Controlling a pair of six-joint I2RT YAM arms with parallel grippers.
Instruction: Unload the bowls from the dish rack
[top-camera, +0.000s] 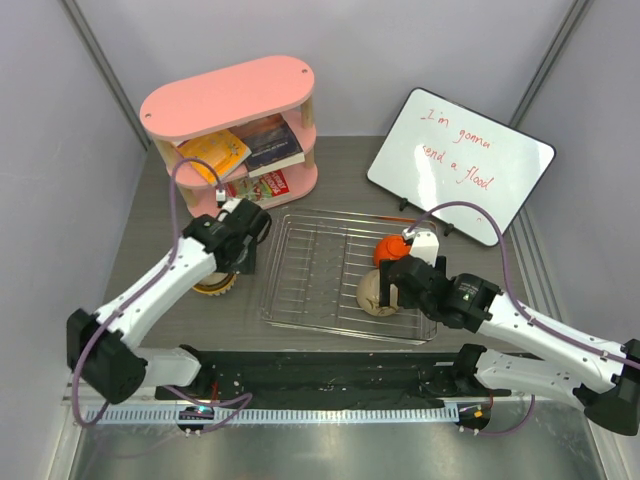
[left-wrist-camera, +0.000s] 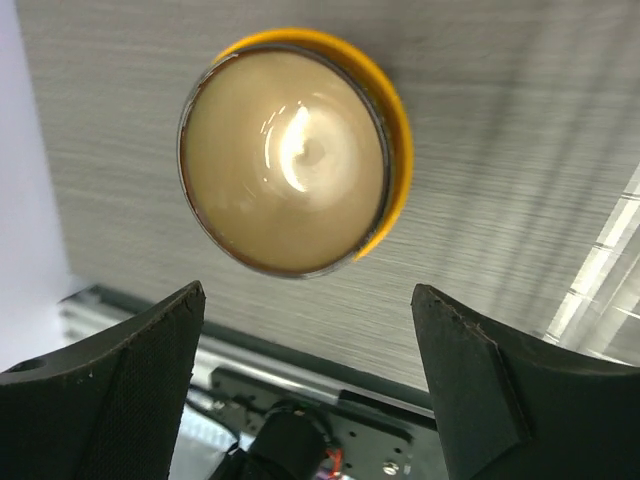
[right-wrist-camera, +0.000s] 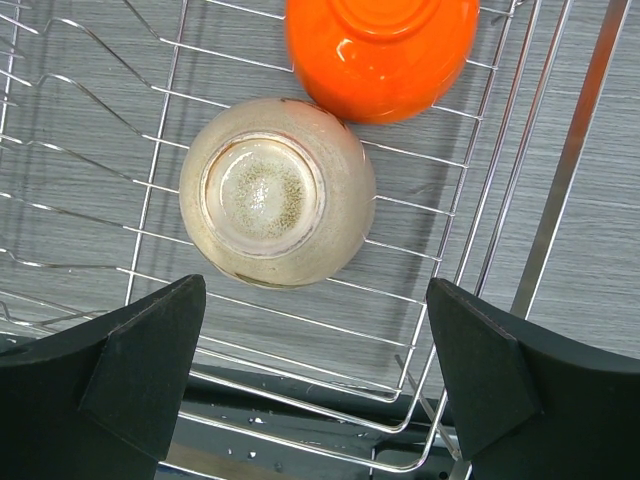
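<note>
Both wide open, your left gripper (left-wrist-camera: 308, 300) hovers over the cream bowl (left-wrist-camera: 285, 160) nested in the yellow bowl (left-wrist-camera: 396, 120) on the bench (left-wrist-camera: 500, 150), your right gripper (right-wrist-camera: 317, 285) over the dish rack's (top-camera: 310, 262) upturned bowl (right-wrist-camera: 275, 190) and orange bowl (right-wrist-camera: 380, 50).

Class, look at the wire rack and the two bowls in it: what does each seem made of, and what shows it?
The dish rack looks like chromed metal wire: thin silver rods with bright glints. The orange bowl seems glazed ceramic, perhaps plastic: smooth and glossy. The beige bowl, upside down, looks like stoneware: speckled, duller glaze.
</note>
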